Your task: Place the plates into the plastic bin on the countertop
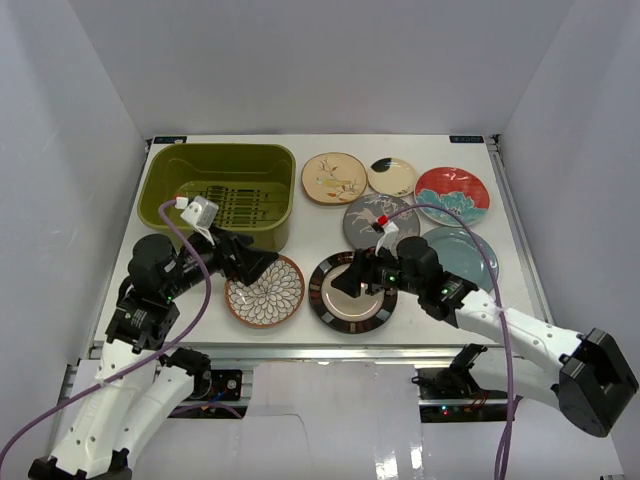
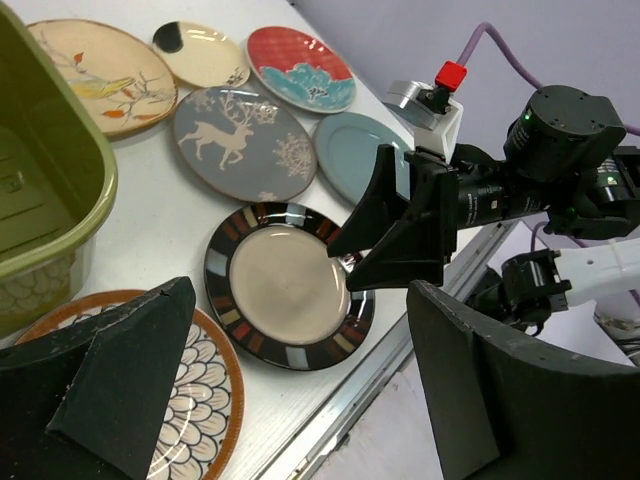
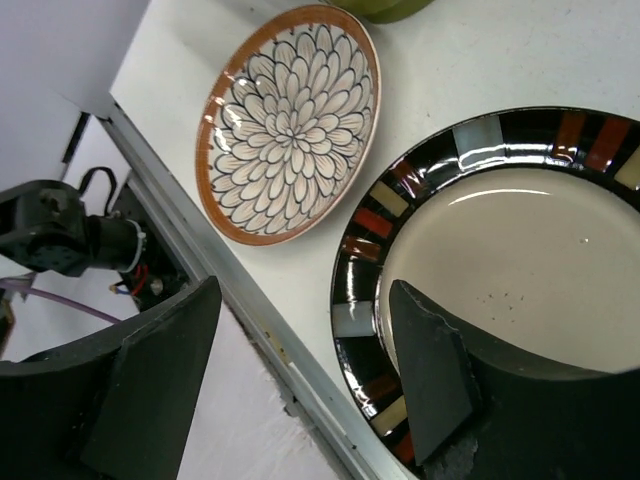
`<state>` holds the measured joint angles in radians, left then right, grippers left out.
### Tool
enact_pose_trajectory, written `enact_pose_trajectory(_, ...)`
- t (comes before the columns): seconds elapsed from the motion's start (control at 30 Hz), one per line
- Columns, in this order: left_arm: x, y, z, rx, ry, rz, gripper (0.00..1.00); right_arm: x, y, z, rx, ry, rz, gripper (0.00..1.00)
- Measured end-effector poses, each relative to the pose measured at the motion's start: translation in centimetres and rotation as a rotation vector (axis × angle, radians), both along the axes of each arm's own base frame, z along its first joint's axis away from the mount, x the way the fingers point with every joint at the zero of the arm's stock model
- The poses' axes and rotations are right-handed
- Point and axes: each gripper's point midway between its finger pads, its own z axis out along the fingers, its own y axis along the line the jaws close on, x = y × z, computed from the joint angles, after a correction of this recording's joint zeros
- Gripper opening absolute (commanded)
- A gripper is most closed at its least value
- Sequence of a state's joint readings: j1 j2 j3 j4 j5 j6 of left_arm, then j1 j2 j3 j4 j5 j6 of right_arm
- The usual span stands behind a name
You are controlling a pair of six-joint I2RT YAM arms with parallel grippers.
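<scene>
- Two of the plates lie along the near edge of the desk (image 1: 310, 232): the white-brown floral plate (image 1: 265, 292) left of the middle, and the dark-rimmed plate (image 1: 352, 292) just beside it.
- The left end effector (image 1: 256, 265) hovers over the floral plate's far-left rim, spread as wide as it goes and holding nothing.
- The right end effector (image 1: 347, 277) hangs low over the dark-rimmed plate, well open and empty. One finger is above the well and the other is outside the near rim.
- These are glazed ceramic: stiff, probably weighty, slick and breakable. They lie flat, so I judge a pinch across the raised rim to be the only hold.
- Further back lie the grey deer plate (image 1: 380, 218) and the pale blue plate (image 1: 462, 250).
- Along the far edge are the cream bird plate (image 1: 334, 177), the small cream plate (image 1: 391, 177) and the red-teal plate (image 1: 452, 195).
- The plastic bin (image 1: 160, 200) sits in the far-left corner with no plate in it.
</scene>
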<state>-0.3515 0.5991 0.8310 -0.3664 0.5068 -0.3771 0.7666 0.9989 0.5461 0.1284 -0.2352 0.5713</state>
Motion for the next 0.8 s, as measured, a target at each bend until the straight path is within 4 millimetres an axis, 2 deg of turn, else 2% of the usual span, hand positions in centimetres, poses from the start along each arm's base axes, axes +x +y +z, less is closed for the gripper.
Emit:
enact_pose_trajectory(0.17, 0.3, 0.9, -1.3, 0.04, 0.035, 0.055, 0.98, 1.5, 1.9, -2.0, -0.094, -0.001, 0.039, 0.74)
enact_pose_trajectory(0.4, 0.7, 2.8, -1.4, 0.058, 0.021, 0.176, 0.98, 4.6, 6.2, -1.6, -0.156, -0.075, 0.205, 0.75)
enact_pose_trajectory(0.57, 1.6, 3.8, -2.3, 0.086, 0.025, 0.244, 0.98, 6.0, 7.4, -3.0, -0.172, -0.055, 0.262, 0.72)
enact_pose_trajectory(0.8, 2.1, 4.7, -5.3, 0.102, 0.034, 0.303, 0.98, 7.3, 8.5, -6.4, -0.211, 0.015, 0.289, 0.74)
